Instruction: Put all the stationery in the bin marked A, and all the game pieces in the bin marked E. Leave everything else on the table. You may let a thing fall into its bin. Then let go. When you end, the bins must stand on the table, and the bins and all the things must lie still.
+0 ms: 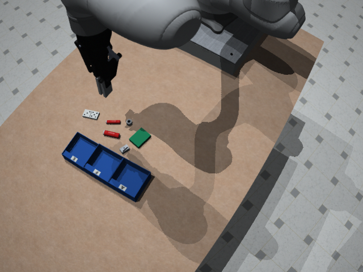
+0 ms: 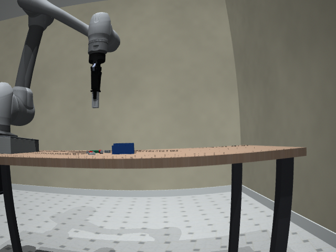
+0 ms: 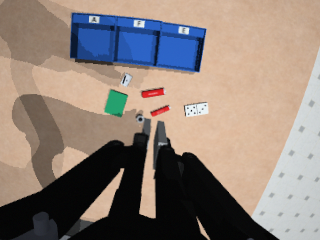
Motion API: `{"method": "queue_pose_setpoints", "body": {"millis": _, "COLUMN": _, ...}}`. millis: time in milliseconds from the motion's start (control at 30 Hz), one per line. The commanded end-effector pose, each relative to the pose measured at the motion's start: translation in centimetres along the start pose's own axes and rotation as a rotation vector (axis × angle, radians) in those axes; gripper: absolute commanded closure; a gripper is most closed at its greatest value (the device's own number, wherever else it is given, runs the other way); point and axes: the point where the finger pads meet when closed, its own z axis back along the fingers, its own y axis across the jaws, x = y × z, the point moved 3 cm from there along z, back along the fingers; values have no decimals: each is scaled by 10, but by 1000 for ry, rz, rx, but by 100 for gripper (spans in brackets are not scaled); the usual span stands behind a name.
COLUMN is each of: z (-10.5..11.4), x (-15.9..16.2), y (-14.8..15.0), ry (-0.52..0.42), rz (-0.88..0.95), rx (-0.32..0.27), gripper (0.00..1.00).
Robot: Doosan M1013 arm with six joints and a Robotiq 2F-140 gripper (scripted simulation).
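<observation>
My gripper point(image 1: 104, 89) hangs high above the table, shut and empty; it also shows in the side view point(image 2: 95, 103) and the wrist view point(image 3: 151, 135). Below it on the table lie a white domino point(image 1: 91, 114), two red pieces point(image 1: 113, 121) point(image 1: 111, 134), a small grey nut point(image 1: 129, 121), a green pad point(image 1: 139, 137) and a small grey-white item point(image 1: 124, 148). The blue bin point(image 1: 106, 165) has three compartments with label cards on its front wall; the letters in the wrist view are A, F and E. All compartments look empty. In the wrist view the domino point(image 3: 196, 110) lies right of the fingers.
The robot's grey base block point(image 1: 218, 46) stands at the back of the table. The arm's large body hides the top of the top view. The table's curved edge point(image 1: 249, 187) runs at the right.
</observation>
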Motion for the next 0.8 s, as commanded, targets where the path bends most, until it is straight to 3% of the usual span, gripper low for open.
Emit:
{"method": "queue_pose_setpoints", "body": {"millis": 0, "z": -6, "x": -6, "y": 1, "ry": 1, "rz": -53, "rx": 1, "gripper": 95}}
{"method": "queue_pose_setpoints", "body": {"millis": 200, "z": -41, "x": -41, "y": 7, "ry": 1, "rz": -112, "rx": 1, "gripper": 95}}
{"method": "queue_pose_setpoints", "body": {"millis": 267, "z": -41, "x": -41, "y": 7, "ry": 1, "rz": -112, "rx": 1, "gripper": 95}}
{"method": "queue_pose_setpoints", "body": {"millis": 700, "z": -117, "x": -117, "y": 21, "ry": 1, "rz": -112, "rx": 1, "gripper": 95}}
{"method": "queue_pose_setpoints", "body": {"millis": 767, "z": -118, "x": -118, "y": 21, "ry": 1, "rz": -112, "rx": 1, "gripper": 95}}
